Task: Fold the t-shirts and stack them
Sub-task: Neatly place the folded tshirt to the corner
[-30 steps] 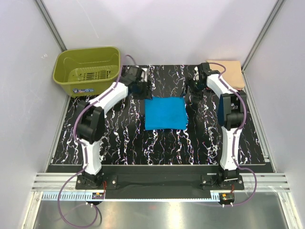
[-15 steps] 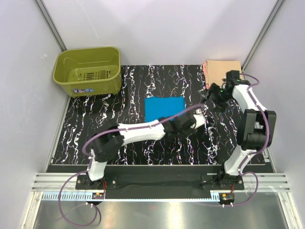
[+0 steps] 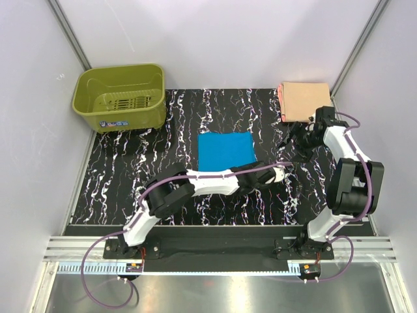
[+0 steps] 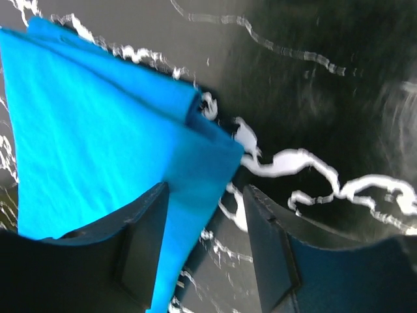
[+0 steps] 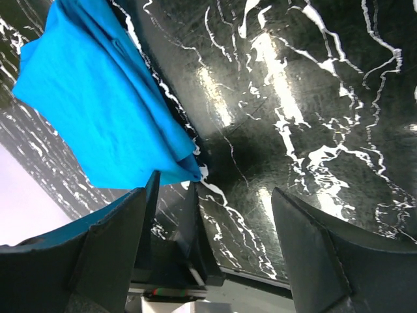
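With the turquoise t-shirt (image 3: 225, 150) folded flat on the marbled counter (image 3: 163, 143), both arms had closed in on its near right corner. The left tool (image 4: 205, 192) stood open at a moderate gap and held nothing. The shirt lay ahead and to its left, with the layered corner reaching just in front of its left finger. The right tool (image 5: 216, 186) was spread wide and also empty, with the same corner ahead and to its left, a little apart. The peach t-shirt (image 3: 304, 101) sat folded just beyond the right tool, toward the far edge.

The turquoise bundle was a near-square rectangle. Its slightly longer axis ran across the counter from left to right, and its edges lay square to the counter's. Its stacked folds opened at the corner facing the tools.

A pinch there looked risky. Catching only the upper layers would probably peel the fold open when lifted, and a low approach could push the cloth into a wrinkle. With both tools crowding one corner, the arms might also knock each other.
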You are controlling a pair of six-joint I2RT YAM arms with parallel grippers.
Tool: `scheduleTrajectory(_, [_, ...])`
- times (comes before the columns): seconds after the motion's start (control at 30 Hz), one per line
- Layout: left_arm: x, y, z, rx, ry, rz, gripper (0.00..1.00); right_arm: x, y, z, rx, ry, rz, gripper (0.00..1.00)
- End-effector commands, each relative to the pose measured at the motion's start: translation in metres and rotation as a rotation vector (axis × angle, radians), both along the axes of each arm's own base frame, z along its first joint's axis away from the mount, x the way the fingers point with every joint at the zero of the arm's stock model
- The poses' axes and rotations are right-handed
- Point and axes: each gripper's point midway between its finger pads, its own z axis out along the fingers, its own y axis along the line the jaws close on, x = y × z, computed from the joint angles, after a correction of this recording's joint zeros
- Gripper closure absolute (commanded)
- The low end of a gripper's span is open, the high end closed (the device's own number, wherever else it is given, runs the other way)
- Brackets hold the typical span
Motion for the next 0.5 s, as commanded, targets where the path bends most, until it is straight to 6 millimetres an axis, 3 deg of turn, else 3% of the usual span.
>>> scheduleTrajectory(0.0, [0.008,-0.006,-0.007,0.026,-0.039,-0.002,0.47,0.01,0.005,0.016,0.046,-0.067,-0.002,0.15])
scheduleTrajectory(0.1, [0.013,-0.005,-0.01,0.032,-0.05,0.007,0.51,0.015,0.005,0.017,0.046,-0.071,-0.004,0.15])
scheduleTrajectory(0.23, [0.018,-0.01,-0.017,0.04,-0.038,0.009,0.66,0.02,0.005,0.016,0.054,-0.065,0.001,0.14])
scheduleTrajectory(0.33, [0.022,-0.013,-0.019,0.036,-0.035,0.013,0.79,0.021,0.007,0.013,0.067,-0.054,0.005,0.14])
scheduleTrajectory(0.4, [0.025,-0.014,-0.014,0.026,-0.036,0.02,0.93,0.021,0.01,0.008,0.09,-0.039,0.01,0.09])
scheduleTrajectory(0.47, [0.027,-0.016,-0.003,0.002,-0.04,0.024,1.0,0.022,0.011,0.005,0.102,-0.037,0.02,0.09])
